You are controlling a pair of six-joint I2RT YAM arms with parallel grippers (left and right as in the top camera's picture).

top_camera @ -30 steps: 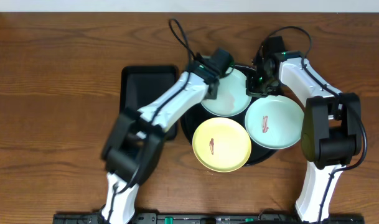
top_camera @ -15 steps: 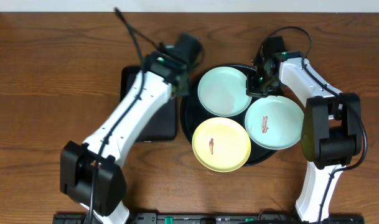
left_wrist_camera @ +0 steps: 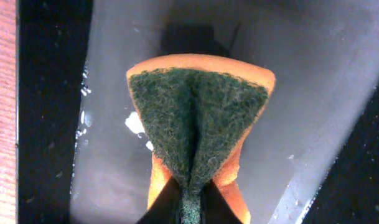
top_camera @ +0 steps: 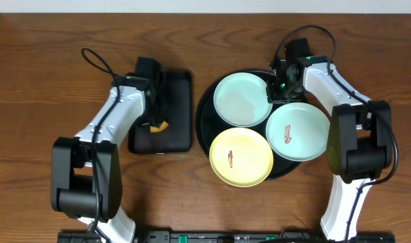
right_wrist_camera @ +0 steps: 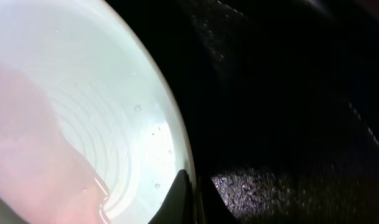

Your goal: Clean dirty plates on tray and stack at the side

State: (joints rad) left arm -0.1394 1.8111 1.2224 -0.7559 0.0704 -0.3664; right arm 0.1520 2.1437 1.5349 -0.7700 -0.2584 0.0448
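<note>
The round black tray (top_camera: 206, 138) holds three plates. A clean mint plate (top_camera: 241, 99) lies at its back. A second mint plate (top_camera: 297, 132) at the right and a yellow plate (top_camera: 240, 156) at the front each bear a reddish smear. My right gripper (top_camera: 276, 92) is shut on the rim of the clean mint plate (right_wrist_camera: 83, 112). My left gripper (top_camera: 156, 120) is shut on a folded orange sponge with a green scouring face (left_wrist_camera: 198, 124) and holds it over the rectangular black tray (top_camera: 175, 108).
The rectangular black tray (left_wrist_camera: 332, 74) lies left of the round tray, its floor wet. Brown wooden table (top_camera: 50, 81) lies all round. The right arm's cable loops over the tray's back edge.
My left arm has swung left from the clean mint plate to over the rectangular tray, carrying the sponge. The right gripper has stayed on the plate's rim.
</note>
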